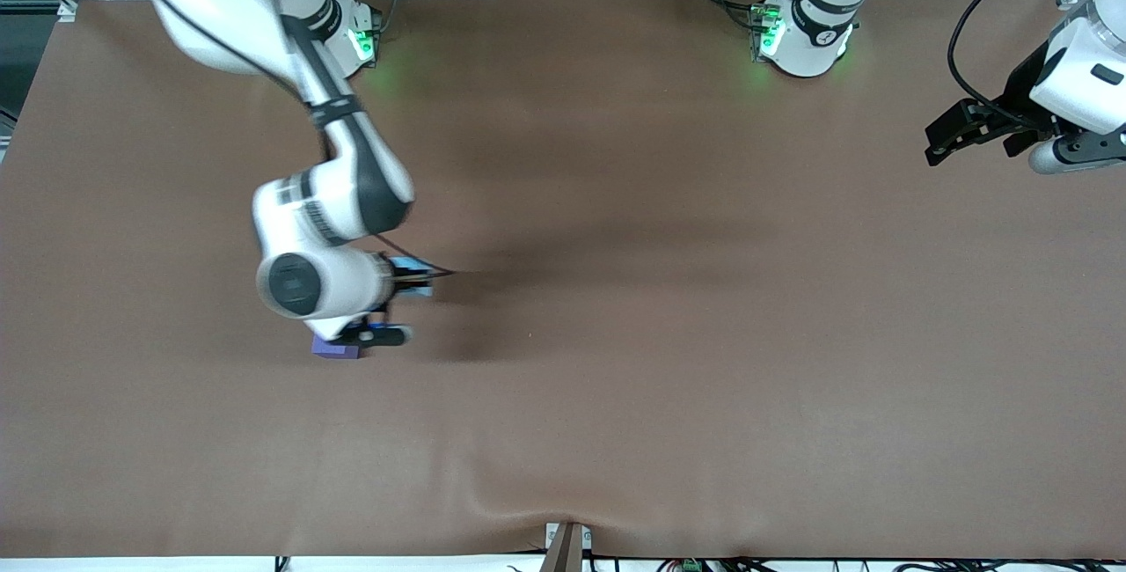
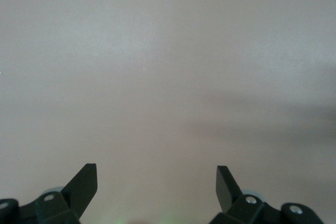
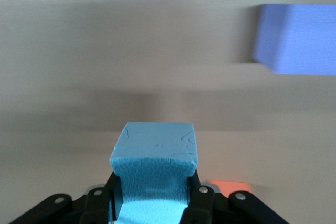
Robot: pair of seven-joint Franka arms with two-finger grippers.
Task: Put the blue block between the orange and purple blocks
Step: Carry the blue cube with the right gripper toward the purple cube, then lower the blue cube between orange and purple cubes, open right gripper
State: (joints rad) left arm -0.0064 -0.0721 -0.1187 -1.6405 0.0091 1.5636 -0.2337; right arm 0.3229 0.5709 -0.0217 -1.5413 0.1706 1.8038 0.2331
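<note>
The blue block (image 3: 155, 158) is sitting clamped between the fingers of the right gripper (image 3: 153, 195), the jaws pressing its two side faces high up so that its lower half is standing proud and its underside is free to meet the table; in the front view only a sliver of it is showing beside the right arm's wrist. That grip is leaving the block's flat faces tilted to the cloth, which should need straightening before lowering it into a gap. The right gripper is hanging low over the brown table (image 1: 669, 308), toward the right arm's end, with the purple block (image 3: 296, 38) lying just past the held cube and a corner of the orange block (image 3: 231, 187) peeking out beside the fingers. The two resting cubes are lying apart from each other, and the slot between them looks, by my judgement, about twice as wide as the cube itself, though the fingers may still brush a neighbour on release. Elsewhere the cloth is giving open room. The left gripper (image 2: 156, 184) is waiting with jaws spread wide over the left arm's end of the table, holding nothing.
</note>
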